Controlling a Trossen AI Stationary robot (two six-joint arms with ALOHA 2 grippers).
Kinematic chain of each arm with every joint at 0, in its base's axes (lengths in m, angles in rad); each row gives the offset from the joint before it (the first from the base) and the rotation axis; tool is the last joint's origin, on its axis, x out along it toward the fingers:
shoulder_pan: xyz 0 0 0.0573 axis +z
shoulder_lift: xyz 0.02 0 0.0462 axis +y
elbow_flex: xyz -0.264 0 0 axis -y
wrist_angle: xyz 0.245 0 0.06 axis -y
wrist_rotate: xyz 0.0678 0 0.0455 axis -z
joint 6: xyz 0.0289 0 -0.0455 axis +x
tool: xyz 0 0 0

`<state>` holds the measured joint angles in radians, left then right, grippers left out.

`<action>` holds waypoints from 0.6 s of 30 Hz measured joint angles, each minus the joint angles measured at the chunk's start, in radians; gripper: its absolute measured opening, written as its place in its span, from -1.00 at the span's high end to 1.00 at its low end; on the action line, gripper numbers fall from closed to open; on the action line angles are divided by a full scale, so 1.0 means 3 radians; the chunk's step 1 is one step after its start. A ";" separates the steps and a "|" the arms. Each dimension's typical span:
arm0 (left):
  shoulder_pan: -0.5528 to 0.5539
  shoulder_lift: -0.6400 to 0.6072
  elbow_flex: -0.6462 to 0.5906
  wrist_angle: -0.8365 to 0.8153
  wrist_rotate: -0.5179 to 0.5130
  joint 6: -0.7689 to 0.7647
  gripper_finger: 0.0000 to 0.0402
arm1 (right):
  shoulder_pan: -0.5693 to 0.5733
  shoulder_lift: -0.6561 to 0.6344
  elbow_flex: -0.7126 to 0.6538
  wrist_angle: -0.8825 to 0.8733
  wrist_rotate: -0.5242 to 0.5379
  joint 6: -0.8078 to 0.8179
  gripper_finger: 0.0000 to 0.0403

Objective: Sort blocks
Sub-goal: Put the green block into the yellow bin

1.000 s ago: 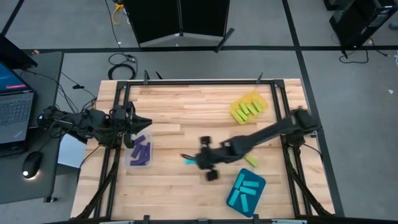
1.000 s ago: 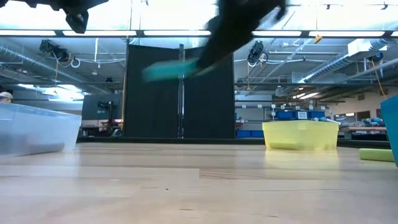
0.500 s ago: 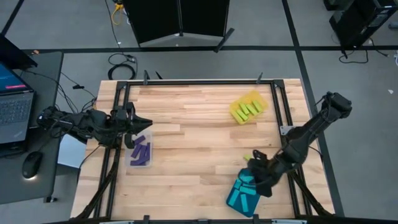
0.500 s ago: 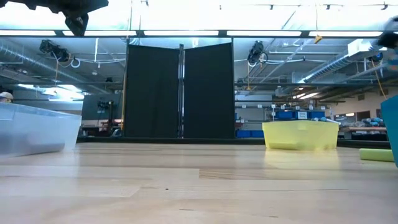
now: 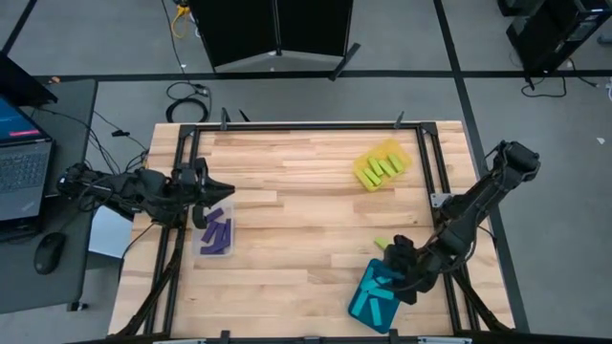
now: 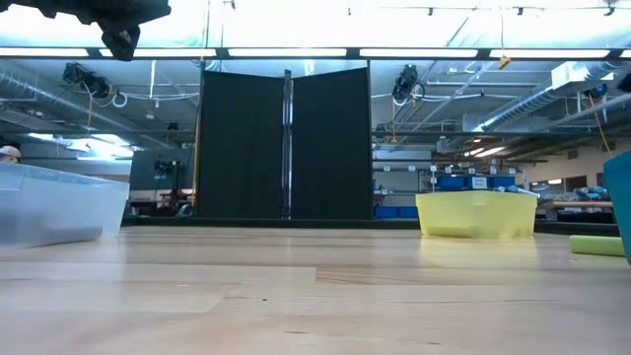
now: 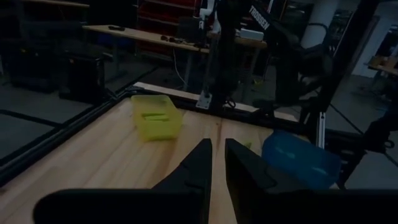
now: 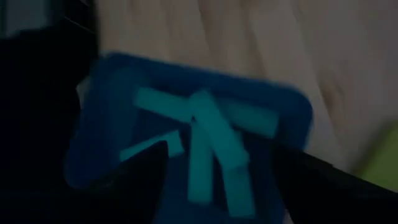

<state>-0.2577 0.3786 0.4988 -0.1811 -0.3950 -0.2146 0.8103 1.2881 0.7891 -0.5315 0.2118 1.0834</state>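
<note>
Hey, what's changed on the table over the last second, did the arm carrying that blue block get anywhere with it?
The right end effector swung from mid-table, where it carried a cyan-blue bar, to over the teal tray at the near right. Cyan-blue bars lie in that tray; the carried one was let go. The left end effector, the clear tray of purple bars, the yellow tray and the loose yellow-green bar stayed put.

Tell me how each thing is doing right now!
Teal tray: on the table, cyan blocks piled inside.
Yellow tray: holds yellow-green blocks.
Clear tray: holds purple blocks.
Loose yellow-green block: lying on the wood, unsorted.
Right pincer: above the teal tray.
Left pincer: slightly open, empty, by the clear tray.
</note>
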 joint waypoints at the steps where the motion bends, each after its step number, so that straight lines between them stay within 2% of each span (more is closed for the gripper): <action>1: 0.0000 0.0000 0.0000 -0.0007 0.0009 0.0003 0.74 | 0.0022 -0.0011 0.0000 0.0056 0.0097 -0.0088 -0.42; 4: -0.0032 0.0000 0.0000 -0.0007 0.0013 0.0077 0.76 | 0.0095 -0.0068 0.0000 0.0391 0.0617 -0.0548 -0.12; 9: -0.0182 -0.0002 0.0000 -0.0054 -0.0104 0.0264 0.95 | 0.0172 -0.0132 0.0001 0.0842 0.1478 -0.1549 0.78; 11: -0.0239 -0.0024 0.0000 -0.0111 -0.0267 0.0325 0.96 | 0.0108 -0.0179 -0.0081 0.1080 0.1614 -0.1945 0.92; 14: -0.0309 -0.0093 0.0000 -0.0263 -0.0499 0.0354 0.96 | -0.0164 -0.0327 -0.0411 0.1895 0.1476 -0.2581 0.94; 18: -0.0400 -0.0277 -0.0053 -0.0300 -0.0525 0.0427 0.98 | -0.0764 -0.0491 -0.1069 0.3317 0.0543 -0.3207 0.96</action>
<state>-0.3778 0.2954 0.4829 -0.2711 -0.5524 -0.0864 0.5810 1.1409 0.4685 0.4635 0.3747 0.1212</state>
